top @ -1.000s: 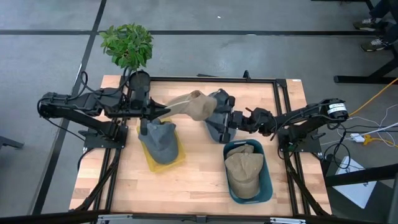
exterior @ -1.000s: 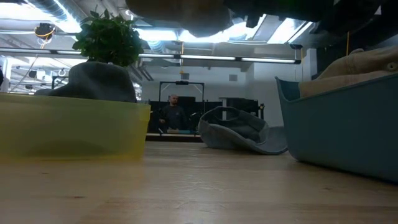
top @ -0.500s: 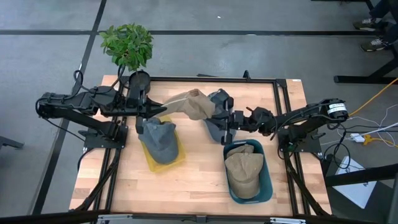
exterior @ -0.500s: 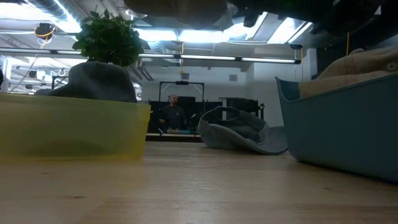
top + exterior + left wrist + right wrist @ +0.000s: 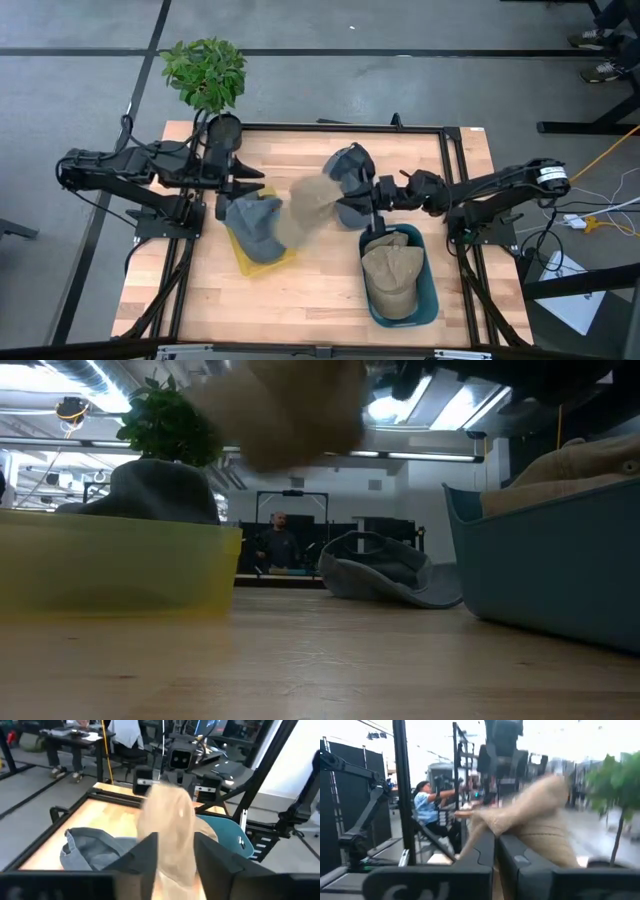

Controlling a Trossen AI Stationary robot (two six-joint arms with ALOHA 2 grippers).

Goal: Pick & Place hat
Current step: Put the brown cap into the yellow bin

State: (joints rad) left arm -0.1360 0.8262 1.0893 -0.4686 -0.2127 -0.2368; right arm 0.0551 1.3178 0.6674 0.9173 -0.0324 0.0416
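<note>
- Between the two grippers, a tan hat [image 5: 308,208] hangs blurred above the table [image 5: 320,290], its far edge at the right gripper [image 5: 358,205].
- Right gripper's fingers [image 5: 520,862] sit nearly closed — the tan cloth drapes over their tips, pinched there.
- Left gripper [image 5: 255,190] has its fingers [image 5: 212,857] spread apart; the hat shows through the gap ahead of them, not gripped.
- Just below the left fingers, a grey hat [image 5: 255,225] rests in a yellow tray [image 5: 250,262].
- Behind the right fingers lies a blue-grey hat [image 5: 350,165] — on the wood.
- Beside the right gripper, a teal bin [image 5: 425,300] holds another tan hat [image 5: 390,275].
</note>
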